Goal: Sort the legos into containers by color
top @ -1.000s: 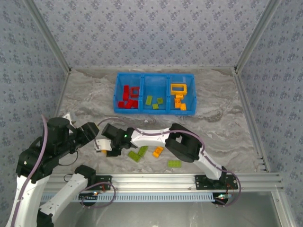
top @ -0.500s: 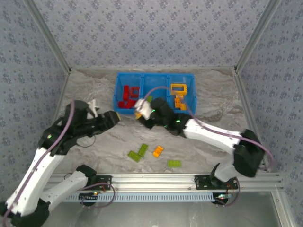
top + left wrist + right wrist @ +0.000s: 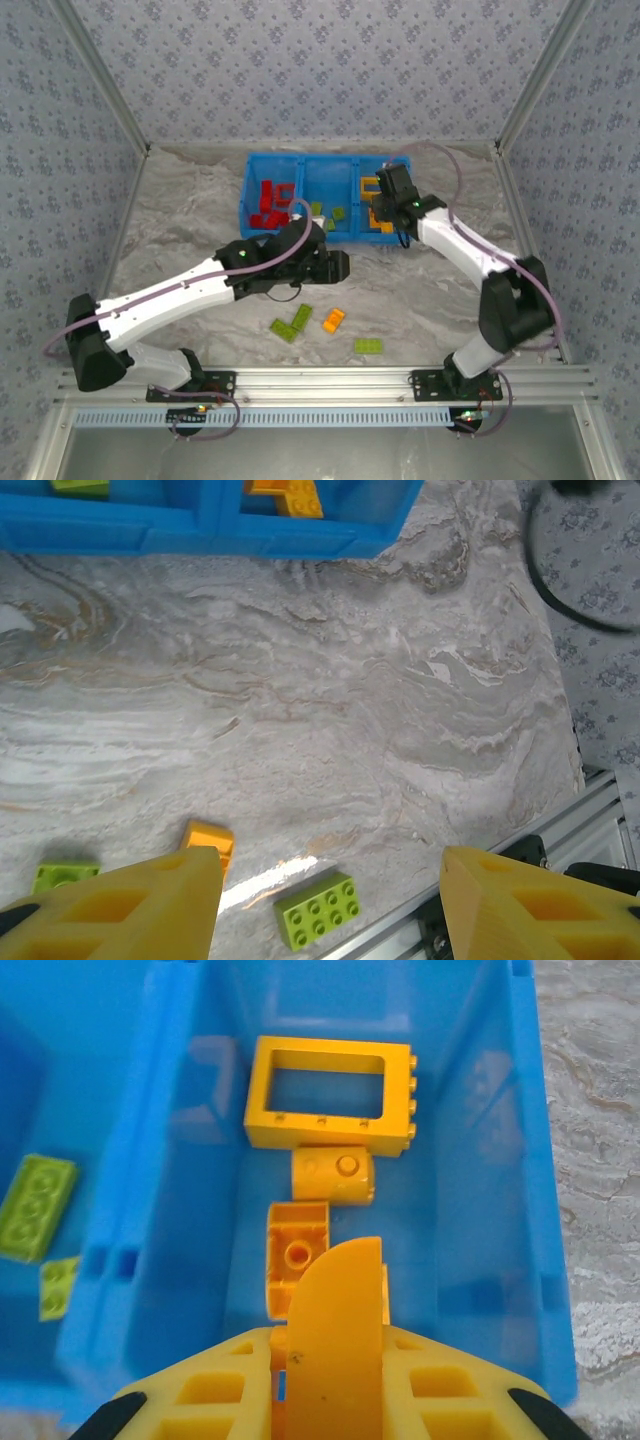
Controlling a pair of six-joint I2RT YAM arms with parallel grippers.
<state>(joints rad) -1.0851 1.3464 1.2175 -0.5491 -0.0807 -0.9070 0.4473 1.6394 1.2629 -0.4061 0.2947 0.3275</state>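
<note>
Though overlapped, perhaps four loose legos [image 3: 333, 320]

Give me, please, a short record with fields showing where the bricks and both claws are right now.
tray: blue, three compartments
left compartment: red bricks
middle compartment: green bricks
right compartment: orange bricks, including a hollow frame
loose on table: green pair, orange brick, single green brick
left claw: open, empty, above the table
right claw: shut on an orange piece, above the right compartment
</note>
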